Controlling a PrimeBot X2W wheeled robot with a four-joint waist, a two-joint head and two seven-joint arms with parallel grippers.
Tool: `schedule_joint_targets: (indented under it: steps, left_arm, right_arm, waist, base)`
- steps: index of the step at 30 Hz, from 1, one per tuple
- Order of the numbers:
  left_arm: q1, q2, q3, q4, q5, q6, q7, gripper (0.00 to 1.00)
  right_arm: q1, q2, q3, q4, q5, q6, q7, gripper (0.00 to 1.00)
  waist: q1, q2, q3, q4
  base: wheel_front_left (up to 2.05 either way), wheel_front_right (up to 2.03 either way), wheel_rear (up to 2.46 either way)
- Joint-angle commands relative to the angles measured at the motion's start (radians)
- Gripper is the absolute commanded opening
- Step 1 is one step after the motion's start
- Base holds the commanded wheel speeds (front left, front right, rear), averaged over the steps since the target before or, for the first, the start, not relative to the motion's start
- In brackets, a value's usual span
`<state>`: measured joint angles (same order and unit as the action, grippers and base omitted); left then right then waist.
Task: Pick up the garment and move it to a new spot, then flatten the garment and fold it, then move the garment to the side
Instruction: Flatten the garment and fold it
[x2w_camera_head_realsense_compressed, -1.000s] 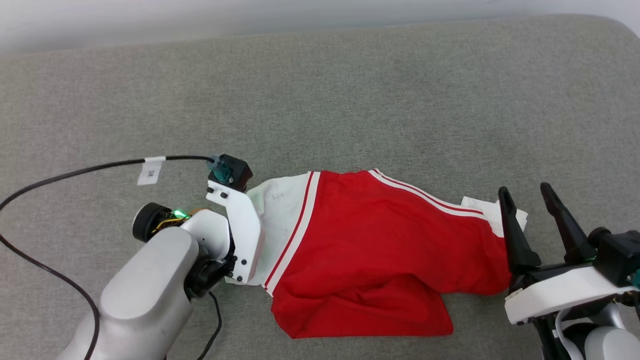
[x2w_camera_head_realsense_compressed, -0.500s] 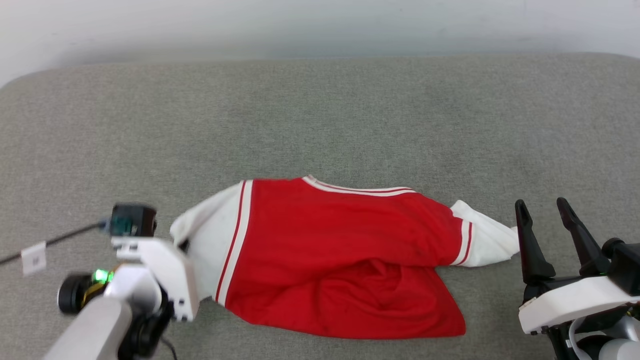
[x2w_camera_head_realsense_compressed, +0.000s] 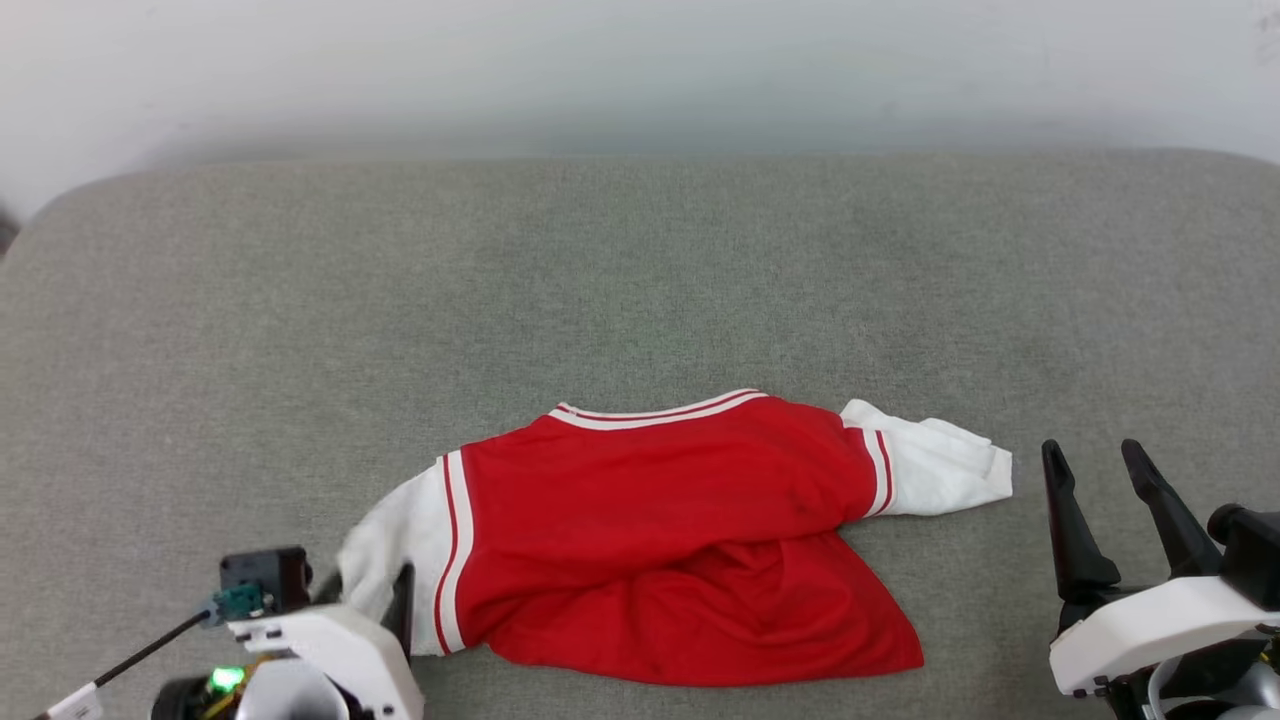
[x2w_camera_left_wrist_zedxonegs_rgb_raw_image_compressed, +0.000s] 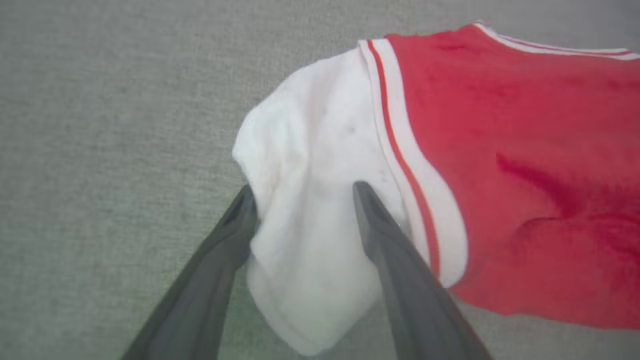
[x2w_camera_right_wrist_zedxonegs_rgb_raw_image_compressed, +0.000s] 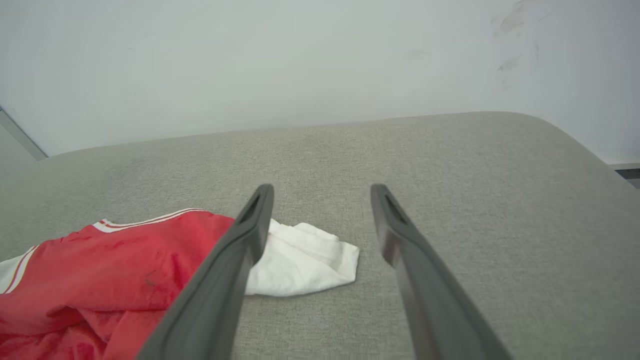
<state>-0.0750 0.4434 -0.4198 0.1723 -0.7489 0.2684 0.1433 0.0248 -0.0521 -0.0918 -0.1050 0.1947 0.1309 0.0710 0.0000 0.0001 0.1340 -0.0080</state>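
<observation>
Both grippers flanked the garment (x2w_camera_head_realsense_compressed: 680, 540), lying left to right on the grey cushion (x2w_camera_head_realsense_compressed: 640, 280) in the head view, the right gripper (x2w_camera_head_realsense_compressed: 1090, 450) empty and spread. The left wrist view had the left gripper (x2w_camera_left_wrist_zedxonegs_rgb_raw_image_compressed: 302, 192) (the nearer) straddling one sleeve (x2w_camera_left_wrist_zedxonegs_rgb_raw_image_compressed: 310, 250), jaws apart; the right wrist view put the other sleeve (x2w_camera_right_wrist_zedxonegs_rgb_raw_image_compressed: 305, 265) leftward.

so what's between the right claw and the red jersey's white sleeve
Only bare grey fabric cushion separates the right claw from the red jersey shirt's white sleeve, per head view.
</observation>
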Motion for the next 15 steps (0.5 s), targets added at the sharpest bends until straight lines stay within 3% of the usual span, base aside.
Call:
schedule_joint_targets:
  steps: [1,8,15]
  left_arm:
    - [-0.032,-0.003,0.009,-0.011,0.031,-0.001,-0.064,1.00]
    - [-0.073,-0.018,0.012,-0.059,0.146,0.014,-0.287,1.00]
    - [-0.052,-0.023,0.015,-0.139,0.194,0.050,-0.356,1.00]
  right_arm:
    - [0.012,0.003,-0.006,0.000,0.005,0.000,0.010,1.00]
    - [0.025,0.002,-0.052,0.016,0.040,0.000,0.072,1.00]
    - [0.018,-0.024,-0.110,0.074,0.085,0.000,0.206,1.00]
  waist:
    - [0.0000,-0.0001,-0.018,0.002]
    - [0.0000,-0.0001,-0.070,0.006]
    - [0.0000,-0.0001,-0.091,0.017]
  base:
    - [0.00,0.00,0.00]
    - [0.00,0.00,0.00]
    - [0.00,0.00,0.00]
